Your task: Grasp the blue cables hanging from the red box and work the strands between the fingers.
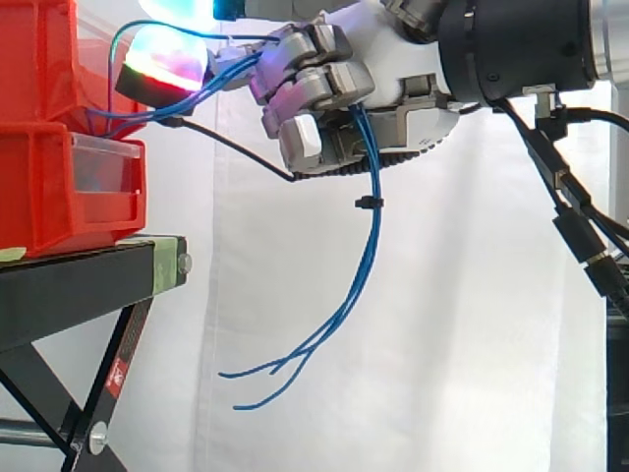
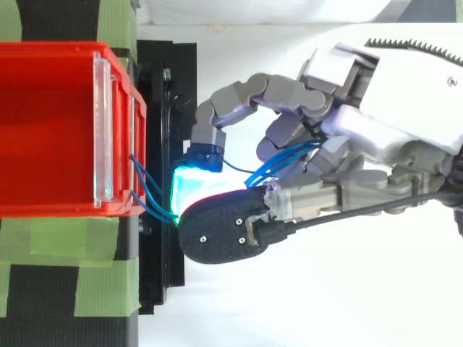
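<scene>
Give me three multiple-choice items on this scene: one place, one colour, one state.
1. From the box, the cables pass through the hand; their loose ends hang: A below the hand; B back in the box; C on a table.
2. The cables are: A blue; B green; C yellow.
3. The hand is: A open; B shut on the cables; C shut on nothing.
Key: 1A, they dangle beneath the hand; 2A, the hanging lengths are blue; 3B, curled fingers enclose them.

blue cables [image 1: 374, 236] partly hidden inside robot hand [image 1: 388, 54] | red bins [image 1: 59, 187] cut by left edge
</scene>
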Action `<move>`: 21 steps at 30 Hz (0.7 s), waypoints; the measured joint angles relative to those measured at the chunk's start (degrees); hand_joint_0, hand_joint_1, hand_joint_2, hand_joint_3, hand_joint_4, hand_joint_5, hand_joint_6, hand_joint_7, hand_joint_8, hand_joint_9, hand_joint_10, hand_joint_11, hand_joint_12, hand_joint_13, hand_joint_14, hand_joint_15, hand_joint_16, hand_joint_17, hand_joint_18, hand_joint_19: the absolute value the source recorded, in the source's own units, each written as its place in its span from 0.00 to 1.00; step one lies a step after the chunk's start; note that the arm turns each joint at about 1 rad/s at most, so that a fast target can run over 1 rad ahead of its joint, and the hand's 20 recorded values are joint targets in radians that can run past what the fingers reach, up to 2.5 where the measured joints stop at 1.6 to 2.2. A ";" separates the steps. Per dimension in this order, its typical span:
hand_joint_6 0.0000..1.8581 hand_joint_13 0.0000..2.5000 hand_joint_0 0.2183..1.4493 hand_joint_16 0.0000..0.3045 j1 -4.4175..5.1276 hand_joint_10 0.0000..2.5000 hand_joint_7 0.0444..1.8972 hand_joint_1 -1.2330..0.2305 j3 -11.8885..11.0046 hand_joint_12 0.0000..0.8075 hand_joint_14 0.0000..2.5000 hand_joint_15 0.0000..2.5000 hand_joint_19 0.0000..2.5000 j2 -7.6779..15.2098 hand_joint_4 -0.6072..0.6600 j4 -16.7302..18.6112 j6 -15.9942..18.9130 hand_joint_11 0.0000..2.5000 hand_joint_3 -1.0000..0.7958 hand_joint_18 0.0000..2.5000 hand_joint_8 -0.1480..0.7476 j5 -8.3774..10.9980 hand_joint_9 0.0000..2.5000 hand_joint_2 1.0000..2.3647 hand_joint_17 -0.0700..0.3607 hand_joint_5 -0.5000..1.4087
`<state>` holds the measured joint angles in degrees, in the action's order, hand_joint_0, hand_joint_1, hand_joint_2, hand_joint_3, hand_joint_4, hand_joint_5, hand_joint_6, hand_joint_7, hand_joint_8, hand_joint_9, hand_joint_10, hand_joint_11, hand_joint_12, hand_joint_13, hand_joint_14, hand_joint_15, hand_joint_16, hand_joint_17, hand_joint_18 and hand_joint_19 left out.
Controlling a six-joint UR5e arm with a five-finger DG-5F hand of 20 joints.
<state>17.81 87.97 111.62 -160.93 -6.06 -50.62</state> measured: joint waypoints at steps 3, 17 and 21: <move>0.56 0.74 0.58 0.76 -0.01 1.00 0.55 0.41 0.00 0.73 1.00 0.63 0.29 0.01 0.64 0.00 0.00 1.00 0.42 0.98 0.72 0.00 0.69 0.02 0.57 0.35; 0.57 0.74 0.58 0.76 0.00 1.00 0.54 0.41 0.00 0.73 1.00 0.63 0.29 0.00 0.64 0.00 0.00 1.00 0.41 0.98 0.72 0.00 0.69 0.02 0.57 0.34; 0.57 0.74 0.58 0.76 -0.02 1.00 0.54 0.41 0.00 0.73 1.00 0.63 0.29 0.02 0.65 0.00 0.00 1.00 0.41 0.98 0.72 0.00 0.69 0.02 0.57 0.34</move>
<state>17.79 87.98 111.64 -160.93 -6.06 -50.62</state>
